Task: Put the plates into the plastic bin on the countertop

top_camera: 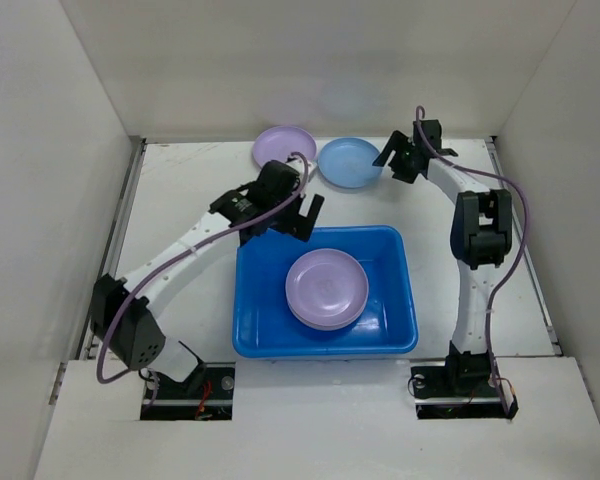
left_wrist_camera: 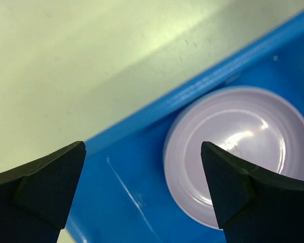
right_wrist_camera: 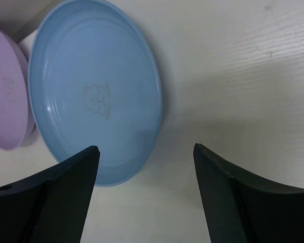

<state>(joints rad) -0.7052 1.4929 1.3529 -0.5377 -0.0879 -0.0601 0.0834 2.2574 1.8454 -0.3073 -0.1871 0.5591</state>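
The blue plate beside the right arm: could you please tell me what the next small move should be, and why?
Probably ease the right end effector slightly toward the blue plate and lower it so its open fingers straddle the rim. The plate lies flat on the countertop, outside the bin, and only its edge sits between the fingers.

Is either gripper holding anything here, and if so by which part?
Nothing is held. The left gripper hangs open over the plastic bin, and the right gripper is open at the edge of the blue plate, not gripping it.
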